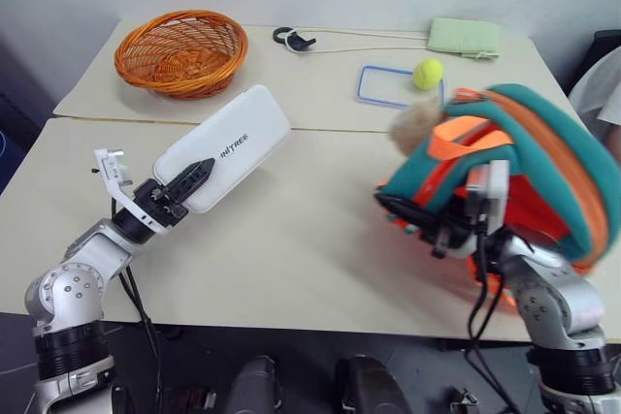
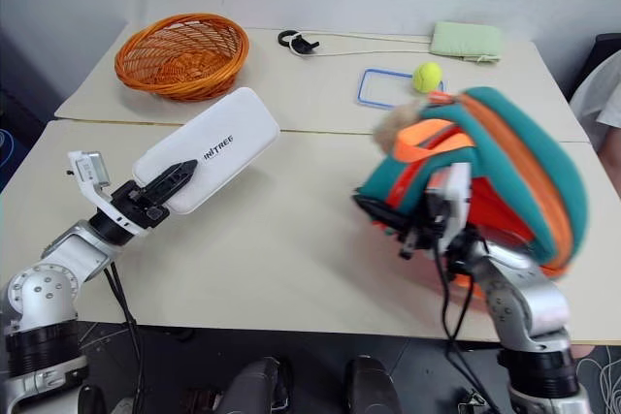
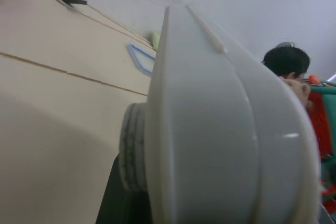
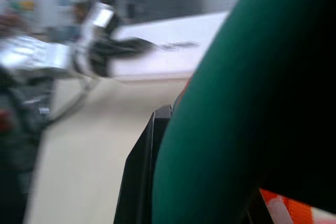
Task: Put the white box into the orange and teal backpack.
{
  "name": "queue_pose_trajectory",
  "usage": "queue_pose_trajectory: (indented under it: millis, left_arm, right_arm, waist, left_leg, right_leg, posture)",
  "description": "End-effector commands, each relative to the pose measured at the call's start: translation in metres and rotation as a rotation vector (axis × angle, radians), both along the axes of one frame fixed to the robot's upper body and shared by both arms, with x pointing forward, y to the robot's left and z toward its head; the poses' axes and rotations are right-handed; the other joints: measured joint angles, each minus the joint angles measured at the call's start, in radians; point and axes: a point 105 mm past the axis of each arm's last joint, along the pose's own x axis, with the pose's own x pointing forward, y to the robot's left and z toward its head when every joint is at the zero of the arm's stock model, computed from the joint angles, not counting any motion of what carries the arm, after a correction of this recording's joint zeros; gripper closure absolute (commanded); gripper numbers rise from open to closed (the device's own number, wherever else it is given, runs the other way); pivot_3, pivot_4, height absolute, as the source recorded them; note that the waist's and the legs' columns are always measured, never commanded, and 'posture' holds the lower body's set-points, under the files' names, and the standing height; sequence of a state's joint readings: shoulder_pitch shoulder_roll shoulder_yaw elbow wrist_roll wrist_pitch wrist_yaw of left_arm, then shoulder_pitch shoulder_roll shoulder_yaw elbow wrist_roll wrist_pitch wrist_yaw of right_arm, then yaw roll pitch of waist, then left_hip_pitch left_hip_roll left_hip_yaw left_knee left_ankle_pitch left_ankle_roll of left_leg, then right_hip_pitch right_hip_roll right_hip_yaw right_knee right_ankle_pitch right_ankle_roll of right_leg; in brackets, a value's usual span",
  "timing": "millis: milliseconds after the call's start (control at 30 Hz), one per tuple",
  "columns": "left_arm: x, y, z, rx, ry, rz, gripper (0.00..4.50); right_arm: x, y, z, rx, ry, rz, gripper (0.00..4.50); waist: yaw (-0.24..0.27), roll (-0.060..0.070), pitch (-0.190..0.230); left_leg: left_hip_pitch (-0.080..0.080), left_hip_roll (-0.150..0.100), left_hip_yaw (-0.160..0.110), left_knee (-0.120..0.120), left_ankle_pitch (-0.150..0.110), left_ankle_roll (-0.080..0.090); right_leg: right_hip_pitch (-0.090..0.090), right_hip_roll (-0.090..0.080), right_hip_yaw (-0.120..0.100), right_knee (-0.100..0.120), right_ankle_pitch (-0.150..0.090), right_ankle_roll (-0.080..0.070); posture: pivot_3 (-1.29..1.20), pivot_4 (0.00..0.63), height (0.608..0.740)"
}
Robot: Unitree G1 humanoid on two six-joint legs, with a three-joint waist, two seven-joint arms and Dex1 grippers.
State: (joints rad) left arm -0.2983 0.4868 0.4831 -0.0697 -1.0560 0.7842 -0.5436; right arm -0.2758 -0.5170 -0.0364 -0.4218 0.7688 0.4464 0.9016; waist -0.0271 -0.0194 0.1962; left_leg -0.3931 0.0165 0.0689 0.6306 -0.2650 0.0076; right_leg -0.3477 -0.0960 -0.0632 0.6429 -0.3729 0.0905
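Note:
The white box (image 1: 228, 144), a flat case with dark lettering, hangs tilted above the table on the left. My left gripper (image 1: 194, 177) is shut on its near end, one black finger lying across the lid. In the left wrist view the white box (image 3: 220, 129) looms close. The orange and teal backpack (image 1: 514, 167) is up off the table on the right, its orange loop turned toward the box and a tan plush (image 1: 417, 123) at its top. My right gripper (image 1: 412, 220) is shut on the teal rim (image 4: 236, 103) of the backpack's opening.
At the back of the table stand an orange wicker basket (image 1: 181, 50), a black cord (image 1: 294, 40), a green pad (image 1: 465, 37), a blue-rimmed lid (image 1: 383, 87) and a yellow-green ball (image 1: 428, 73). A person (image 1: 606, 104) sits at the right edge.

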Motion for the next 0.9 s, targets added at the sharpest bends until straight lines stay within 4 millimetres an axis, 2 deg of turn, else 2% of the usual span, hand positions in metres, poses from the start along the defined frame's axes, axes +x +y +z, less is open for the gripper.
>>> queue_pose_trajectory:
  millis: [33,100,200,267,400,433,500,600,733,833,900]
  left_arm:
    - [-0.018,0.017,0.028,-0.033,-0.125,0.062,3.27]
    - [-0.025,0.022,0.032,-0.049,-0.143,0.084,3.27]
    - [-0.049,0.024,0.042,-0.011,-0.213,0.066,3.27]
    - [-0.056,0.022,0.054,0.020,-0.261,0.055,3.27]
    - [-0.064,0.009,0.062,0.119,-0.298,-0.021,3.27]
    - [-0.065,-0.002,0.061,0.167,-0.308,-0.075,3.27]
    - [-0.062,-0.024,0.061,0.255,-0.347,-0.159,3.27]
    - [-0.051,-0.046,0.062,0.327,-0.407,-0.217,3.27]
    - [-0.036,-0.064,0.061,0.371,-0.459,-0.300,3.27]
    - [-0.037,-0.078,0.054,0.460,-0.496,-0.440,3.27]
    - [-0.035,-0.081,0.046,0.526,-0.500,-0.508,3.27]
  right_arm:
    - [-0.028,0.009,0.018,-0.016,0.004,0.164,4.47]
    - [-0.035,0.004,0.014,-0.062,0.043,0.198,4.47]
    - [-0.040,-0.019,0.005,-0.142,0.166,0.201,4.47]
    - [-0.040,-0.032,0.005,-0.178,0.219,0.187,4.47]
    - [-0.026,-0.047,0.005,-0.210,0.227,0.104,4.47]
    - [-0.025,-0.051,0.001,-0.239,0.233,0.101,4.47]
    - [-0.024,-0.057,-0.004,-0.277,0.248,0.099,4.47]
    - [-0.022,-0.062,-0.007,-0.292,0.263,0.099,4.47]
    - [-0.022,-0.063,-0.008,-0.303,0.271,0.104,4.47]
    - [-0.021,-0.063,-0.009,-0.304,0.267,0.099,4.47]
    - [-0.021,-0.063,-0.009,-0.304,0.265,0.096,4.47]
  waist:
    - [0.001,0.000,0.000]
    - [0.001,0.000,0.000]
    - [0.004,-0.001,0.000]
    - [0.008,-0.001,0.000]
    - [0.013,-0.002,0.000]
    - [0.015,-0.002,0.000]
    - [0.025,-0.001,0.000]
    - [0.037,-0.001,0.000]
    - [0.036,-0.001,0.000]
    - [0.032,-0.001,0.000]
    - [0.029,-0.001,0.000]
  left_leg:
    - [-0.001,0.000,0.000,0.000,0.000,0.001]
    - [-0.001,-0.001,-0.001,0.000,-0.001,0.002]
    - [-0.002,-0.001,-0.003,0.001,-0.004,0.005]
    - [-0.002,-0.002,-0.003,0.001,-0.005,0.006]
    - [-0.003,-0.002,-0.005,0.002,-0.005,0.006]
    - [-0.003,-0.002,-0.005,0.002,-0.005,0.006]
    - [-0.003,-0.002,-0.005,0.002,-0.005,0.006]
    - [-0.003,-0.002,-0.005,0.002,-0.004,0.006]
    - [-0.003,-0.002,-0.004,0.002,-0.004,0.006]
    - [-0.004,-0.002,-0.004,0.002,-0.003,0.005]
    - [-0.005,-0.002,-0.004,0.002,-0.003,0.005]
  right_leg:
    - [0.000,0.000,0.000,0.000,0.000,0.000]
    - [0.001,-0.001,-0.001,-0.001,0.000,0.000]
    - [0.005,-0.002,-0.002,-0.006,0.000,0.000]
    - [0.006,-0.003,-0.003,-0.008,0.000,0.000]
    - [0.007,-0.003,-0.005,-0.014,0.000,0.000]
    - [0.007,-0.003,-0.005,-0.014,0.000,0.000]
    - [0.007,-0.003,-0.005,-0.013,0.000,0.000]
    - [0.007,-0.002,-0.005,-0.013,0.000,0.000]
    - [0.007,-0.001,-0.005,-0.014,0.001,0.001]
    - [0.006,0.000,-0.006,-0.014,0.001,0.001]
    - [0.006,0.000,-0.007,-0.014,0.001,0.001]
  posture:
    - [0.00,0.150,0.740]
    - [0.00,0.150,0.740]
    - [0.00,0.150,0.740]
    - [0.00,0.150,0.740]
    - [0.00,0.150,0.740]
    - [0.00,0.150,0.740]
    - [0.00,0.150,0.740]
    - [0.00,0.150,0.740]
    - [0.00,0.150,0.740]
    - [0.00,0.150,0.740]
    - [0.00,0.150,0.740]
